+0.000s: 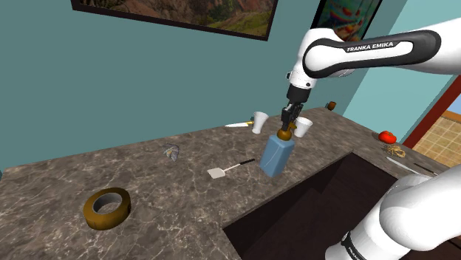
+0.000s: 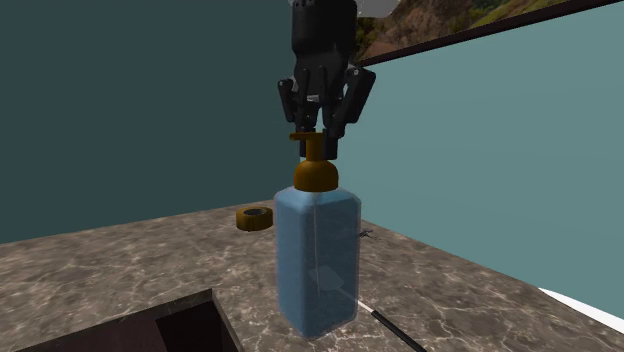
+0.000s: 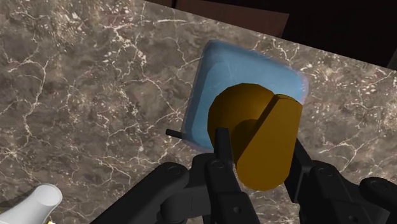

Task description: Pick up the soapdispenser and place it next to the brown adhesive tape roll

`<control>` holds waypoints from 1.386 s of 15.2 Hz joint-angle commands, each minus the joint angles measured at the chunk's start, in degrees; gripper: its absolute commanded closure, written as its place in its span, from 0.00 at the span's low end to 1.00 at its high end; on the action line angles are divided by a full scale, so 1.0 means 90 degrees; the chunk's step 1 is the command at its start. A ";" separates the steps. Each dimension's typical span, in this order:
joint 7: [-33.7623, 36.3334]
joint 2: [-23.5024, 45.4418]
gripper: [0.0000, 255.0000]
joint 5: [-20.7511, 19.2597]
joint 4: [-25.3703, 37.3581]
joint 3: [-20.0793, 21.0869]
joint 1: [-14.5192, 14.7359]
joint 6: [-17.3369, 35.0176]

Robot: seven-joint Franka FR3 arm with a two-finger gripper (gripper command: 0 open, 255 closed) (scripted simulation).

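Note:
The soap dispenser point(image 1: 277, 154) is a clear blue bottle with a brown pump top, a little tilted in the shoulder view. My gripper point(image 1: 288, 124) comes down from above and is shut on the pump head. The second exterior view shows the black fingers point(image 2: 343, 112) clasping the pump above the bottle point(image 2: 318, 255), whose base is at or just above the marble counter point(image 2: 120, 265). In the wrist view the gripper point(image 3: 261, 151) grips the brown pump point(image 3: 254, 127). The brown tape roll point(image 1: 107, 208) lies flat toward the shoulder view's lower left, small and far behind the bottle in the second exterior view point(image 2: 255, 218).
A white spatula point(image 1: 229, 168) lies just beside the bottle. Two white cups point(image 1: 259, 121) point(image 1: 303, 127) stand behind it near the wall. A dark sink point(image 1: 318, 207) opens in the counter by the stand. A red thing point(image 1: 386, 136) sits at the far right.

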 commanded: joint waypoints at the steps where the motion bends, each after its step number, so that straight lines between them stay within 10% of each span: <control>1: -0.0010 -0.0034 1.00 -0.0003 0.0154 -0.0005 -0.0004 -0.0187; 21: -0.0008 -0.0021 1.00 0.0011 0.1882 0.0015 0.0006 -0.1902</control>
